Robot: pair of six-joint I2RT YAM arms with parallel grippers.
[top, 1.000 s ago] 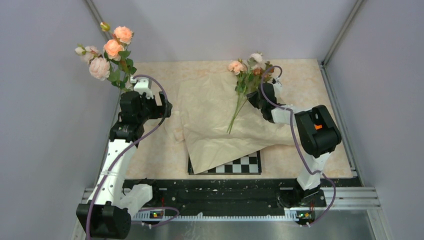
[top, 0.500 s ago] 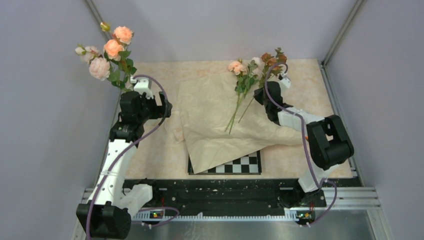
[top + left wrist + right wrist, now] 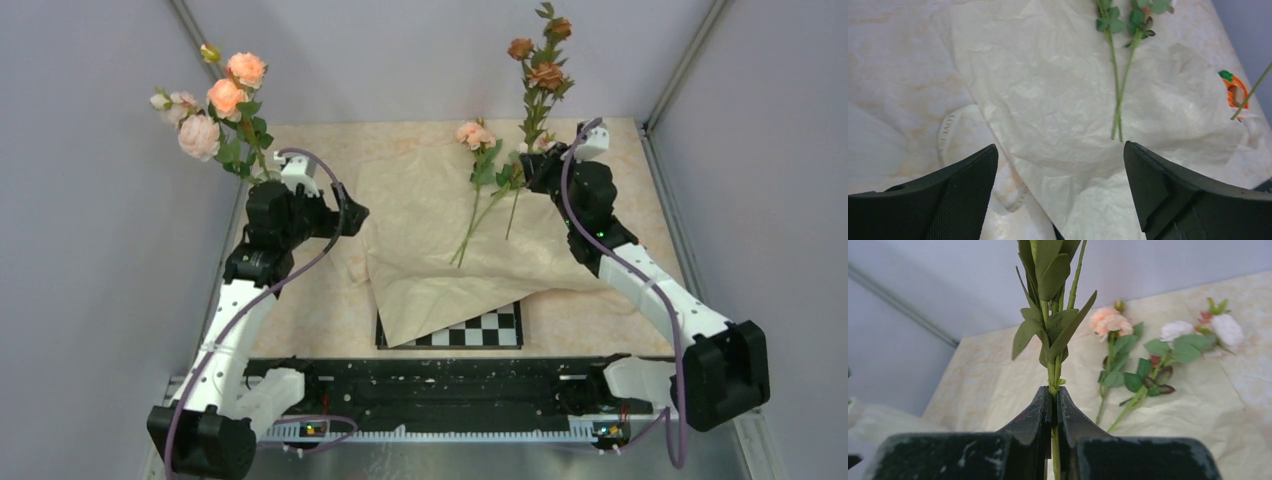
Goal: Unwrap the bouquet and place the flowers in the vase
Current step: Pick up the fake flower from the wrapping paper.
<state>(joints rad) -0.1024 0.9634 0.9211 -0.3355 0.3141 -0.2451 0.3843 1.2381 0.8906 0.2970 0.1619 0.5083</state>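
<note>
Your right gripper (image 3: 1053,407) is pinched tight on one flower stem (image 3: 540,95), held high at the upper right. Your left gripper (image 3: 1060,170) is wide and holds nothing. Two loose flowers (image 3: 478,165) lie on the paper (image 3: 430,260). A bunch (image 3: 222,100) stands at the upper left; I cannot see the vase there. The long stem could swing and bump that bunch, or slip if you tip it fast.
</note>
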